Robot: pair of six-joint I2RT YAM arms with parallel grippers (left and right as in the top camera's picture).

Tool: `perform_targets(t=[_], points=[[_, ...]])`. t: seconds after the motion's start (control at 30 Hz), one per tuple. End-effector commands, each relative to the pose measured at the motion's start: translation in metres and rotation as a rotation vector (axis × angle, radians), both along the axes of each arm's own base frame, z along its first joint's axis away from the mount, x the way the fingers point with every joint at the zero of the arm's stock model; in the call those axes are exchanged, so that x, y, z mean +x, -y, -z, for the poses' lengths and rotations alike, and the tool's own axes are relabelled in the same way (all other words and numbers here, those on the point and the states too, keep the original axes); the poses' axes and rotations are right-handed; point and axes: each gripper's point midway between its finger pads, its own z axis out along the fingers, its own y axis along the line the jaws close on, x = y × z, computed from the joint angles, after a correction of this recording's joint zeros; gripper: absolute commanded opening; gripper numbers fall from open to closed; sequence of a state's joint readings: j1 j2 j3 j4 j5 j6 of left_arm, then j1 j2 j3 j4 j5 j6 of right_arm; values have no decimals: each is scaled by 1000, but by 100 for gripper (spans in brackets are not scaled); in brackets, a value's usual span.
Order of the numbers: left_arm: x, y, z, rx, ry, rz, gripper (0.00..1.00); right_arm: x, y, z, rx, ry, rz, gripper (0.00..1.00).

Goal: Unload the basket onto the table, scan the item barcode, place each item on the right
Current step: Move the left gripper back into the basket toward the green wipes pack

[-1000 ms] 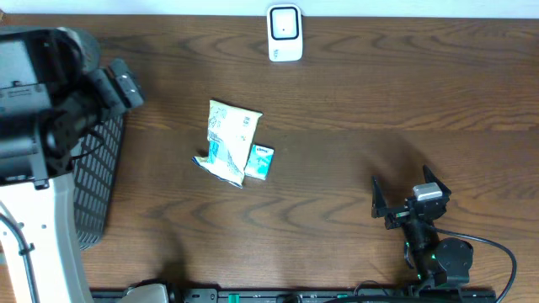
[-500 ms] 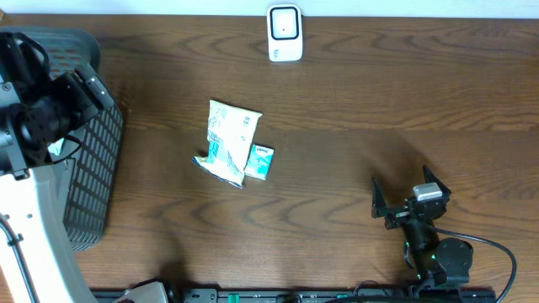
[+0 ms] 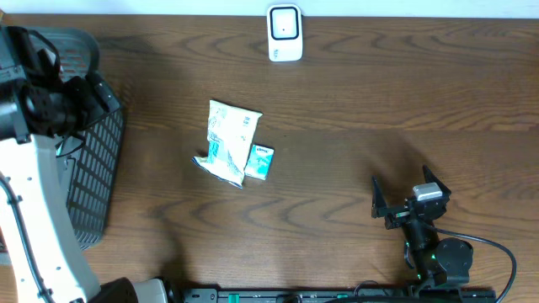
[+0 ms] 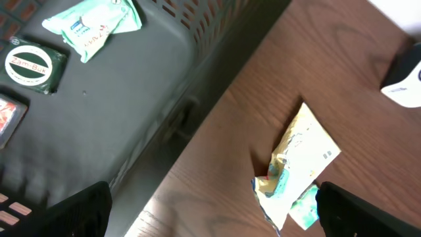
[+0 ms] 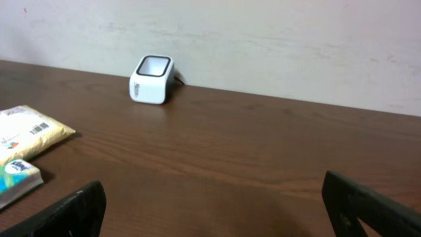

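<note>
Overhead, dark wood-grain table against a pale wall — scanner at its far edge, both arms' jaws apart.

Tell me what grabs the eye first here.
A crumpled yellow-white packet lies mid-table, a small blue packet touching its right side. A white scanner stands at the far edge, and a dark basket at the left holds a few items.

Left tool and right tool both spread wide, empty
</note>
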State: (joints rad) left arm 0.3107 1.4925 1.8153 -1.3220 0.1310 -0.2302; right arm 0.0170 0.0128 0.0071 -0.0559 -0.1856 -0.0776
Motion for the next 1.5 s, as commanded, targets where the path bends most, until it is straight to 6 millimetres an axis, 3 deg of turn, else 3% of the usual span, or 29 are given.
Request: perform_targets(t=[0.0,0.4,0.73,0.9,1.03,1.17,1.33,1.47], points=[[4,-6,8,19,-28,15,98,0,2,2,5,-6,10,99],[17,-36,-10,62,82,-50,98,0,2,1,5,-5,10,99],[24,-71,-75,188,316,-106,98,0,2,1,5,-5,10,99],[31,-97,-88,279,366,-94,98,0,2,1,5,-5,10,99],[33,-129,-67,288,309,-154,98,0,2,2,5,-6,10,99],[36,-157,-23,255,201,-176,98,0,2,1,5,-5,10,99],[42,-164,43,208,39,-100,98,0,2,1,5,-5,10,99],[49,-169,83,206,-24,-34,98,0,2,1,5,-5,10,99]])
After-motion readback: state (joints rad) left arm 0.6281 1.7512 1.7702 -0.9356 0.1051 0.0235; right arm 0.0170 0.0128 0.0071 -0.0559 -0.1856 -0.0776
